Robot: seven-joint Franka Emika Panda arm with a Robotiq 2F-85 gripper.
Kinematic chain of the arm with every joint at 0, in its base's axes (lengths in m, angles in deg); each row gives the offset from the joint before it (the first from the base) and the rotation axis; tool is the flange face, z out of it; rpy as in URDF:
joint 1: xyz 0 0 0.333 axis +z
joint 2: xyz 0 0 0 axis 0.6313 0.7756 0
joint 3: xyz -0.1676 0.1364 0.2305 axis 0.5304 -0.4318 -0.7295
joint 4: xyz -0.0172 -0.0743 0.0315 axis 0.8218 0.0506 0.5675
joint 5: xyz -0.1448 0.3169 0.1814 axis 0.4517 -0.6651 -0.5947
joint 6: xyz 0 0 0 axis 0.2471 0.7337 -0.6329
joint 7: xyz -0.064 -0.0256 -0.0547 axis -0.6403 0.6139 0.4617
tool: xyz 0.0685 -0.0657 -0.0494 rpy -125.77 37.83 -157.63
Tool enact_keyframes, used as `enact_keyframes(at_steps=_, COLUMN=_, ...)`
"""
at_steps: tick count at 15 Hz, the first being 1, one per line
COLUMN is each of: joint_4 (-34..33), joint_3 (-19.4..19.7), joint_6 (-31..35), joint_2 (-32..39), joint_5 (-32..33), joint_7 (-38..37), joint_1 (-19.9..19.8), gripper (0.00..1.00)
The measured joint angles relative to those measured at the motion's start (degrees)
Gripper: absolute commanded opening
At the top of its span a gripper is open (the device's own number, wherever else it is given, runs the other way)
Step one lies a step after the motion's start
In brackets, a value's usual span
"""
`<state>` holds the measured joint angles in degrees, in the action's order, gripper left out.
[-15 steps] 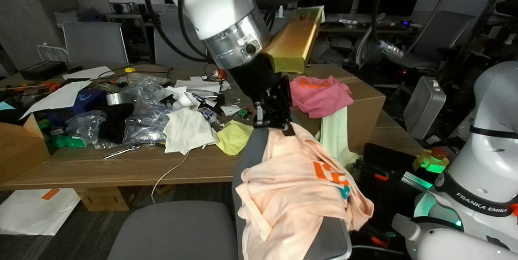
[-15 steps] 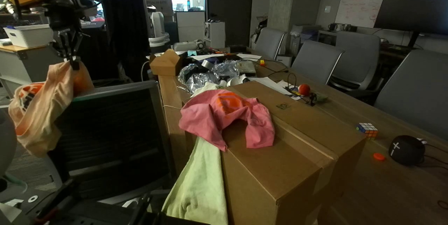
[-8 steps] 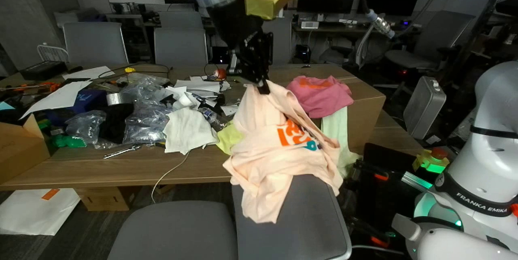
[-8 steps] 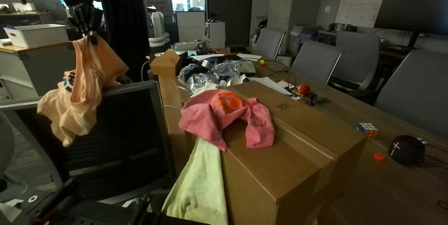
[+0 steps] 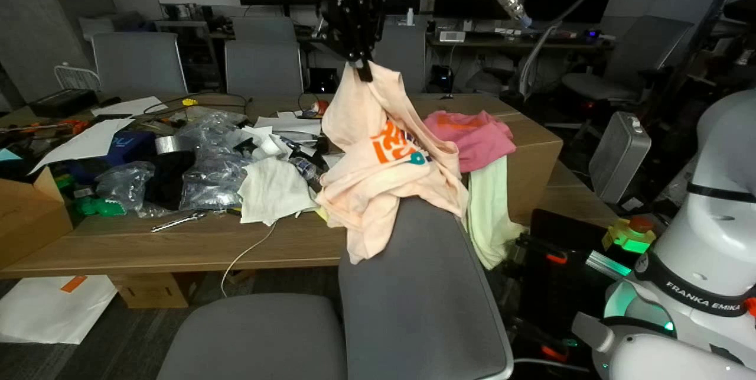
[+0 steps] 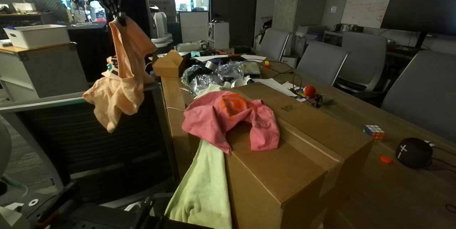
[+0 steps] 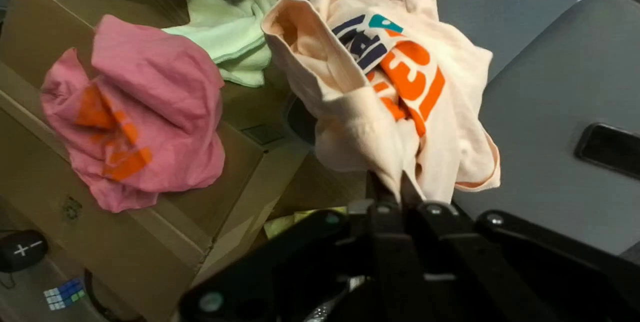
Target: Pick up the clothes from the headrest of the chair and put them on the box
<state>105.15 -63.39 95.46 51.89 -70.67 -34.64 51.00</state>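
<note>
My gripper (image 5: 362,70) is shut on the top edge of a peach shirt (image 5: 354,161) with an orange print. The shirt hangs below the fingers above the top of the grey chair backrest (image 5: 425,297). It also hangs from the gripper (image 6: 122,21) by the chair's top rail (image 6: 46,103) in an exterior view. I cannot tell whether its lower folds touch the chair. In the wrist view the pinched cloth lies between the fingertips (image 7: 410,192). The cardboard box (image 6: 285,172) stands on the table, with a pink shirt (image 6: 203,118) on top.
A pale green cloth (image 6: 203,190) hangs down the box's chair side. The table (image 5: 283,244) holds plastic bags (image 5: 212,173), a white cloth (image 5: 274,191) and papers. A Rubik's cube (image 6: 374,132) and black speaker (image 6: 414,152) lie beyond the box.
My gripper has risen and moved toward the table and box, carrying the peach shirt. The shirt has lifted off most of the backrest and hangs more freely. The pink shirt and box have not moved.
</note>
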Motion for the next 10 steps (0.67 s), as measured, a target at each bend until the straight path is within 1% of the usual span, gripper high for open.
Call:
enact_keyframes(at_steps=5, joint_4=-4.4, joint_3=2.7, joint_6=-0.6, joint_2=0.1, joint_5=-2.2, joint_7=-1.5, joint_1=-3.0, gripper=0.01)
enact_keyframes(at_steps=10, joint_4=-5.5, joint_3=4.6, joint_6=-0.3, joint_2=-2.8, joint_5=-6.9, joint_7=-3.7, joint_1=-6.0, gripper=0.01)
